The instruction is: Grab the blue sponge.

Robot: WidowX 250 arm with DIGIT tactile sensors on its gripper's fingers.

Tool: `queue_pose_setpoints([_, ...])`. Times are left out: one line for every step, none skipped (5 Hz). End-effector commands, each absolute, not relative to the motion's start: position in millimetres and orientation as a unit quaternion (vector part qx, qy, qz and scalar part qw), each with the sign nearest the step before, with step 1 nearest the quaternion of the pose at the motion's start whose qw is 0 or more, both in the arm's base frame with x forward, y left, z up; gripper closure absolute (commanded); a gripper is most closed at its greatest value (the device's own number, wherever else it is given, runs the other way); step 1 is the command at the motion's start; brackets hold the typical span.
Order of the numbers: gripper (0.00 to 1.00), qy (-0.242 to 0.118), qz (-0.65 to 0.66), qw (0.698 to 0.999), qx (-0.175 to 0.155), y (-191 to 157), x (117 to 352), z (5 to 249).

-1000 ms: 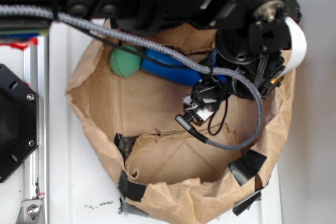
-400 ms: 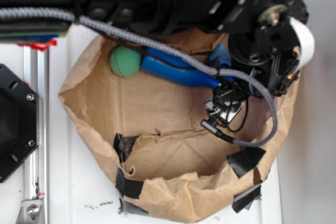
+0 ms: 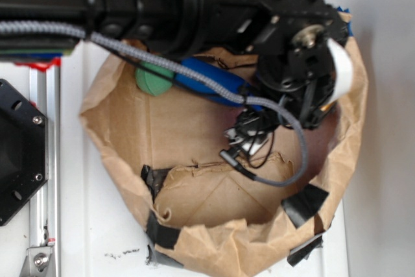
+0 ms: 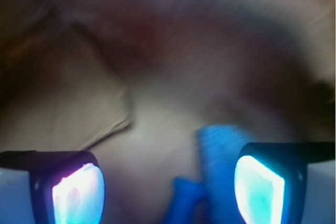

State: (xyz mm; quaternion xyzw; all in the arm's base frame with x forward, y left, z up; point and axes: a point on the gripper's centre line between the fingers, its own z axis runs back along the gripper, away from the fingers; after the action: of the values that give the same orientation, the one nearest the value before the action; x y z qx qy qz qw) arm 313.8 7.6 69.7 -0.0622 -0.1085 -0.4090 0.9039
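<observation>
The pincer [image 4: 168,182] is spread wide inside the brown paper bag [image 3: 214,244], the blue sponge [image 4: 220,156] just inside its right finger [image 4: 260,184], not clamped.

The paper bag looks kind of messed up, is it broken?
Yes. The brown paper bag is crumpled and torn along its front inner flap, and patched with black tape in several spots. The green ball sits inside, nothing spilled.
</observation>
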Motion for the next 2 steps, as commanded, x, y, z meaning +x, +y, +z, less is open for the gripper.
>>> queue_pose_setpoints([0.0, -0.141, -0.435, 0.888, -0.035, 3.9, 287.5, 98.1])
queue_pose_setpoints([0.0, -0.135, -0.424, 0.895, -0.026, 11.1, 294.7, 90.7])
